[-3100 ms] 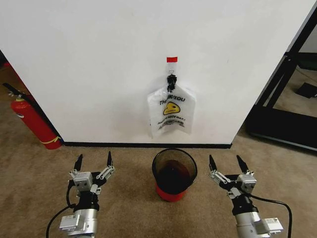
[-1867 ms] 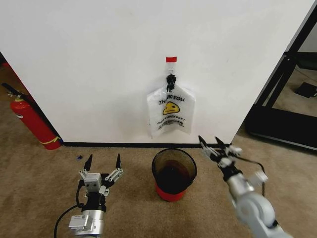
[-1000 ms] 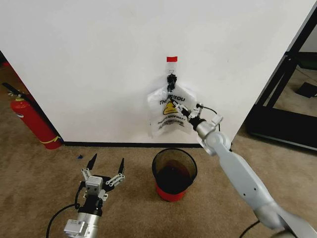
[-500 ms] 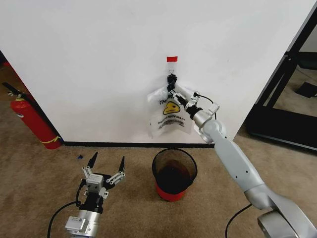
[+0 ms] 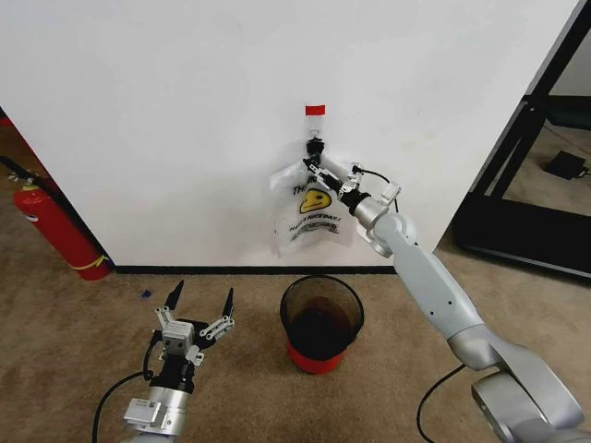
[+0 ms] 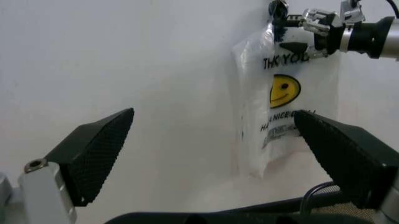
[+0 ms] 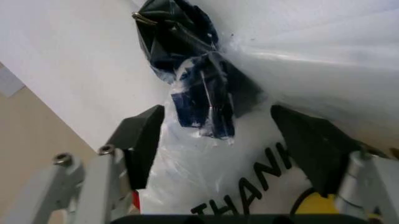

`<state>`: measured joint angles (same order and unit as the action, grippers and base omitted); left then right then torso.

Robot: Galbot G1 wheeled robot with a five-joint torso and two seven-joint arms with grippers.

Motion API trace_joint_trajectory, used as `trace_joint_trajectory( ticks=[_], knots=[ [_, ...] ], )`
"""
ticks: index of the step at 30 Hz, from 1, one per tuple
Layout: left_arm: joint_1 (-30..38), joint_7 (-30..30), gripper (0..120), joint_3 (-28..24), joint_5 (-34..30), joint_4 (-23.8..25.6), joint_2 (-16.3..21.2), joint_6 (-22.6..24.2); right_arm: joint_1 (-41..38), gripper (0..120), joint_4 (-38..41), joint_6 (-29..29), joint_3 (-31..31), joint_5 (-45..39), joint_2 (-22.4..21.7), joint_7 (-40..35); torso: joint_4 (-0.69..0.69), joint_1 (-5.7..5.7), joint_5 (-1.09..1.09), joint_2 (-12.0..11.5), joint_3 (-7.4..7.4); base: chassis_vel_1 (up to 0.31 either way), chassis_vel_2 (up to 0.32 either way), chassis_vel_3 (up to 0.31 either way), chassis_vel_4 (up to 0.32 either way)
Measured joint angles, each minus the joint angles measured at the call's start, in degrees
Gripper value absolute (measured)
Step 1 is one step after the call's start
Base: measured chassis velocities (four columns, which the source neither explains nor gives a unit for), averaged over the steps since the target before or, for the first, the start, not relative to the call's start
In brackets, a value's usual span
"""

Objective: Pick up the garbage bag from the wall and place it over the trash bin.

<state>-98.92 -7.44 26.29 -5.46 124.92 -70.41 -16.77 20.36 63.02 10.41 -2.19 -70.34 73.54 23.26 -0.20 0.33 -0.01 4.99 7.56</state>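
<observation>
While the garbage bag [image 5: 311, 205] hangs flat against the wall [image 5: 185, 111] from its bunched dark handles on the small black hook [image 5: 315, 145], the right gripper [image 5: 323, 173] sits at that handle knot, fingers spread either side of it and not closed, holding nothing yet; judging by the pose, it is lined up to pinch the gathered handles because that is the one firm, thick spot on a limp bag. Just below the bag, on the carpet [image 5: 74, 323] by the wall's black baseboard, stands the trash bin [image 5: 320, 321], mouth up, so a lifted bag has a short drop onto it. Left gripper [image 5: 197, 306] idles low, left of the bin, fingers apart, empty. Bag is thin, crinkly translucent plastic, yellow smiley, black print, likely to sag and cling. Bin is round black wire mesh, red base, rigid. Red tape rectangle [image 5: 317, 110] marks the wall just above the hook.
</observation>
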Motion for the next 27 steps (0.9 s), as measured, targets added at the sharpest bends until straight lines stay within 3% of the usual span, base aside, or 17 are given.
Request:
trace_joint_trajectory(
  ticks=[2, 6, 9, 10, 11, 14, 18, 22, 27],
  knots=[
    [-0.07, -0.04, 100, 0.0, 0.0, 0.09, -0.1, 0.0, 0.54, 58, 1.18, -0.04, -0.05, -0.1, -0.33, -0.65, 0.17, 0.02, 0.01, 0.0, 0.01, 0.0, 0.0, 0.0, 0.0],
    [-0.23, -0.12, 100, -0.03, 0.0, 0.24, -0.18, 0.0, 1.88, 55, 3.32, -0.17, -0.16, -0.41, -0.92, -1.18, 0.23, 0.02, 0.0, 0.0, 0.01, 0.013, 0.054, 0.027, 0.011],
    [-0.3, -0.18, 100, -0.05, 0.0, 0.29, -0.23, 0.0, 2.86, 62, 4.4, -0.18, -0.16, -0.54, -1.4, -1.46, 0.2, 0.03, 0.01, 0.0, 0.01, 0.0, 0.0, 0.0, 0.0],
    [-0.45, -0.22, 100, -0.07, 0.0, 0.5, -0.33, 0.01, 4.08, 71, 5.88, -0.23, -0.3, -0.9, -2.19, -1.84, 0.08, 0.02, 0.0, 0.0, -0.01, 0.0, 0.0, 0.0, 0.0],
    [-0.53, -0.25, 100, -0.1, 0.0, 0.59, -0.37, 0.0, 4.71, 77, 6.59, -0.26, -0.37, -1.12, -2.63, -2.0, 0.05, 0.02, 0.0, 0.0, -0.01, 0.0, 0.0, 0.0, 0.0],
    [-0.69, -0.31, 100, -0.24, 0.05, 0.62, -0.41, 0.0, 5.37, 82, 7.17, -0.25, -0.36, -1.2, -3.15, -2.08, 0.05, 0.02, 0.01, 0.0, 0.0, 0.0, 0.0, 0.0, 0.0],
    [-0.91, -0.34, 100, -0.53, 0.31, 0.66, -0.47, -0.05, 5.11, 98, 6.48, -0.31, -0.83, -1.36, -2.92, -2.29, 0.07, 0.02, 0.0, 0.0, 0.0, 0.0, 0.0, 0.0, 0.0],
    [-1.02, -0.34, 100, -0.47, 0.34, 1.05, -0.47, -0.06, 4.42, 100, 5.91, -0.31, -0.85, -1.42, -2.71, -2.27, 0.07, 0.02, 0.0, 0.0, -0.01, 0.0, 0.0, 0.0, 0.0],
    [-1.3, -0.36, 100, -0.21, 0.34, 1.32, -0.41, -0.13, 3.6, 85, 5.62, -0.29, -0.56, -1.69, -2.42, -2.19, 0.07, 0.01, 0.0, 0.0, -0.01, 0.0, 0.0, 0.0, 0.0]
  ],
)
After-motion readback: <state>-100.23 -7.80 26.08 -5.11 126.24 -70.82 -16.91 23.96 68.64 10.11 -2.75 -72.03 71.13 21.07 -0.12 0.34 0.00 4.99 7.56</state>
